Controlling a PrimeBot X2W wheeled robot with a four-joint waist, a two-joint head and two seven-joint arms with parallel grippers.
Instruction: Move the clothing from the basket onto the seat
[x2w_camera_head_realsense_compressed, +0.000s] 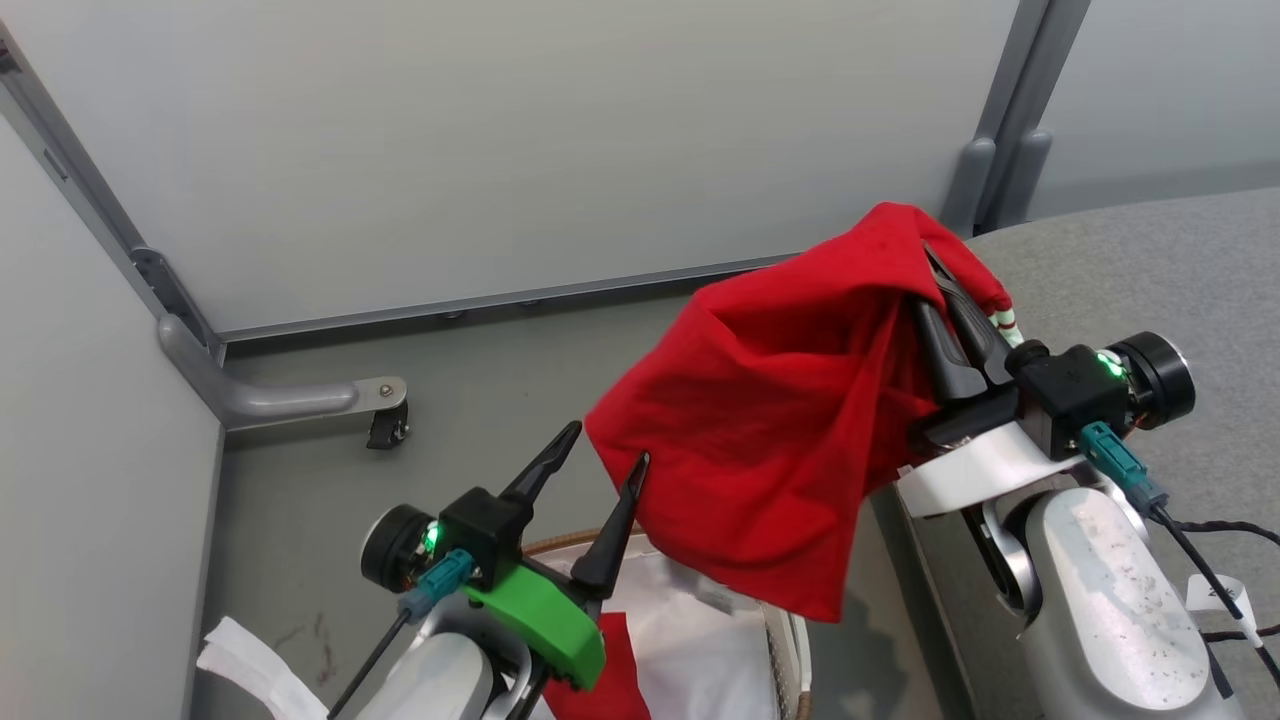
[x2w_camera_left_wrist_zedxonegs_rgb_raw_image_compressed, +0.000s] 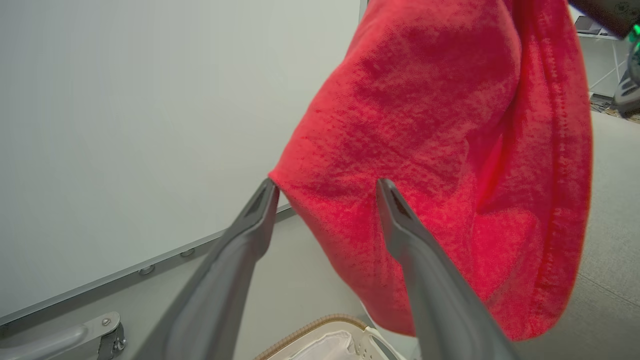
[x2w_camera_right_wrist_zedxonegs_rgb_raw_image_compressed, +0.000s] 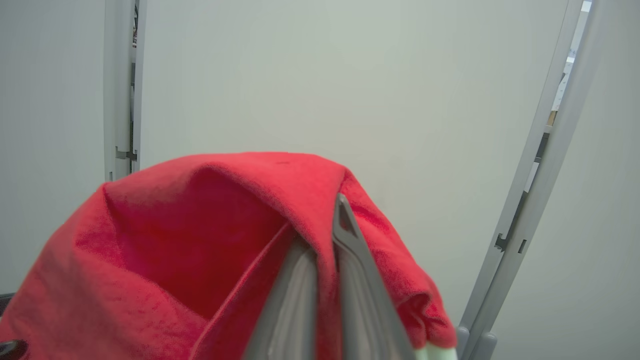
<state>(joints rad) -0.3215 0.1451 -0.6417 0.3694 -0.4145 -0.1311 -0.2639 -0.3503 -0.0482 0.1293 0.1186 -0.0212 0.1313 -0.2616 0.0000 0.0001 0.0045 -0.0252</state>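
Note:
A red piece of clothing hangs in the air, draped over my right gripper, which is shut on its upper fold; the right wrist view shows the fingers pinching the red cloth. My left gripper stands open just left of the garment's lower corner, its fingers apart and holding nothing in front of the red fabric. Below lies the basket with its white liner and more red clothing inside. The grey seat lies at the right.
Grey partition panels close the back and left, with a caster foot on the grey floor. A white cloth strip lies at the lower left. A dark cable trails over the sofa by my right forearm.

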